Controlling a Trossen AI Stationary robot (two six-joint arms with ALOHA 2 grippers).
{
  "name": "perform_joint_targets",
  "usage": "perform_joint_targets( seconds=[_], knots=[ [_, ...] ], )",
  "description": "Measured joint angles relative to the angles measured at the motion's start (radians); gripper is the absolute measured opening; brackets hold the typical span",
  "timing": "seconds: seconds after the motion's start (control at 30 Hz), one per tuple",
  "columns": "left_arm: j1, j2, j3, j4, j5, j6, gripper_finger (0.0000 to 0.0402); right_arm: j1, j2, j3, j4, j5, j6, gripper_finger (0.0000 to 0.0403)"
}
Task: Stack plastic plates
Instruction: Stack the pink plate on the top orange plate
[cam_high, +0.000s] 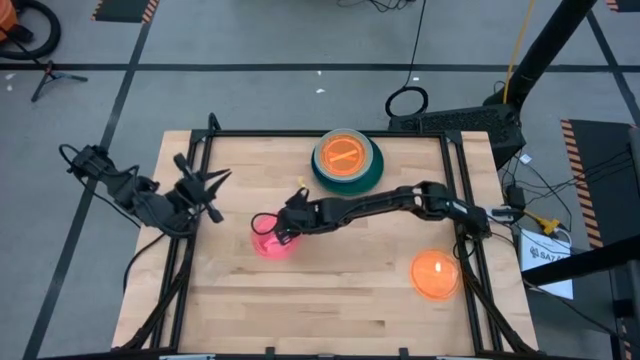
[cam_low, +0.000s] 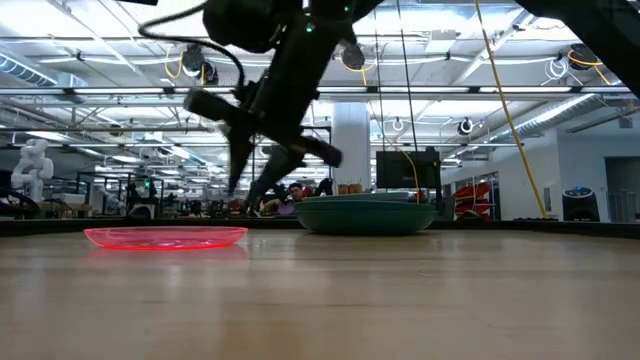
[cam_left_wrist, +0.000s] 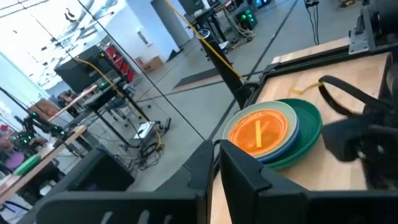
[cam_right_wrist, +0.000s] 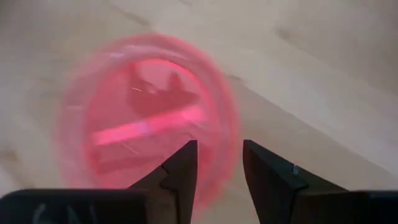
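Left gripper (cam_high: 207, 190) sits off at the table's (cam_high: 330, 300) left edge, fingers shut, holding nothing. Next over, left of centre, is a see-through pink plate (cam_high: 271, 240), flat on the wood. The right gripper (cam_high: 285, 226) hangs over its rim, fingers a narrow gap apart; whether they touch it is hard to tell. At the back sits a stack (cam_high: 347, 160), orange on top, dark green at the bottom, middle layers mostly hidden. Near the right edge lies a lone orange plate (cam_high: 436, 274).

Pink plate (cam_high: 272, 243): translucent, flat on the worktop, left of centre.
Stack (cam_high: 348, 160): orange plate on top, blue, mint and dark green beneath, at far edge.
Orange plate (cam_high: 436, 276): alone, flat, near right.
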Motion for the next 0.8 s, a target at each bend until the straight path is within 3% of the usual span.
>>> perform_joint_targets(
  seconds=[0.13,0.8],
  knots=[
    [0.000,-0.005,0.000,0.004,0.000,0.053,0.0035,0.010,0.006,0.000,-0.115,0.024,0.093,0.0121],
    [0.001,-0.005,0.000,0.085,0.004,0.164,0.0035,0.037,0.078,0.000,0.014,0.049,0.129,0.0121]
  ],
)
